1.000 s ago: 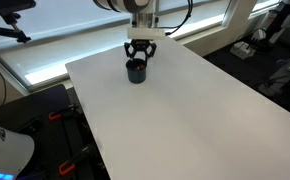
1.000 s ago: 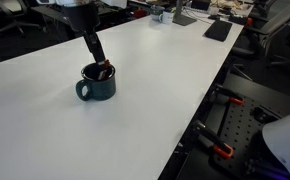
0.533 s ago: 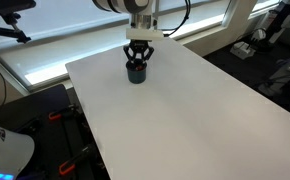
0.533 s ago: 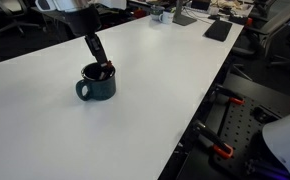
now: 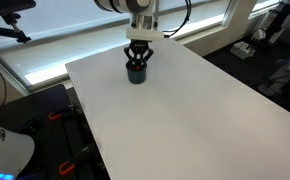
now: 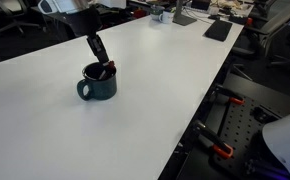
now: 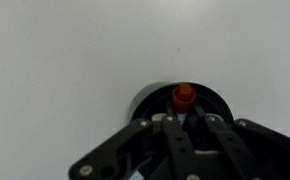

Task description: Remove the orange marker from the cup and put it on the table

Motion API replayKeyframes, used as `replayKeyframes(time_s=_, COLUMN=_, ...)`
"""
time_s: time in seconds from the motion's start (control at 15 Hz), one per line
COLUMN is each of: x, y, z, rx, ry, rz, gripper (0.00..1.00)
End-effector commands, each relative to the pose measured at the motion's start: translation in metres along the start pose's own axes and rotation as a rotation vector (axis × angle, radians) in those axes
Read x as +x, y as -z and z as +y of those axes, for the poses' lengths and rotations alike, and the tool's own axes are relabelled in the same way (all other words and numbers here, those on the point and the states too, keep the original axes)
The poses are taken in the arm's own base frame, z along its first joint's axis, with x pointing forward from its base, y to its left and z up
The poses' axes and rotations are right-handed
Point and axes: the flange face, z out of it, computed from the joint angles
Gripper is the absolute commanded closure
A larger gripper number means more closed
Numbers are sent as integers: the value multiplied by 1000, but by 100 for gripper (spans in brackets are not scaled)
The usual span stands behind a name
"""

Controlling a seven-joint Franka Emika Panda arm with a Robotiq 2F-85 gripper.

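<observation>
The gripper (image 7: 184, 121) is clasping the orange marker (image 7: 183, 96), round orange tip showing, which is standing inside the dark cup (image 6: 98, 84) w/ handle.

We see a white arm (image 5: 137, 8) trailing a looped black cable (image 5: 189, 14), tipped with a black gripper (image 5: 137, 60) of pinned linkage bars.

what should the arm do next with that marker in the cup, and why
Probably keep the gripper closed firmly on the orange marker and lift it out. The wrist view shows the marker's orange end between the fingers, standing in the cup, and the jaws pinch it. Lifting without a grip would leave it behind.
</observation>
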Motion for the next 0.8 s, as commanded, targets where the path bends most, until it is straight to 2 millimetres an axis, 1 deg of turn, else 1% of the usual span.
replayKeyframes(time_s=0.0, x=-5, y=49, z=3, rx=-13, ry=-43, rz=30, gripper=95)
replayKeyframes(time_s=0.13, x=-19, y=94, z=0, rx=10, ry=-90, rz=46, gripper=95)
replayKeyframes(time_s=0.2, x=-26, y=113, z=1, rx=23, ry=-121, rz=52, gripper=95)
replayKeyframes(time_s=0.27, x=-35, y=136, z=3, rx=30, ry=-151, rz=83, gripper=95)
replayKeyframes(time_s=0.33, x=-46, y=162, z=9, rx=9, ry=-209, rz=146, gripper=95)
replayKeyframes(time_s=0.4, x=-59, y=181, z=17, rx=5, ry=-246, rz=188, gripper=95)
replayKeyframes(time_s=0.47, x=-69, y=192, z=26, rx=-10, ry=-289, rz=233, gripper=95)
replayKeyframes(time_s=0.53, x=-80, y=194, z=36, rx=-19, ry=-336, rz=273, gripper=95)
replayKeyframes(time_s=0.67, x=-96, y=173, z=53, rx=-38, ry=-431, rz=334, gripper=95)
replayKeyframes(time_s=0.73, x=-100, y=152, z=58, rx=-50, ry=-479, rz=363, gripper=95)
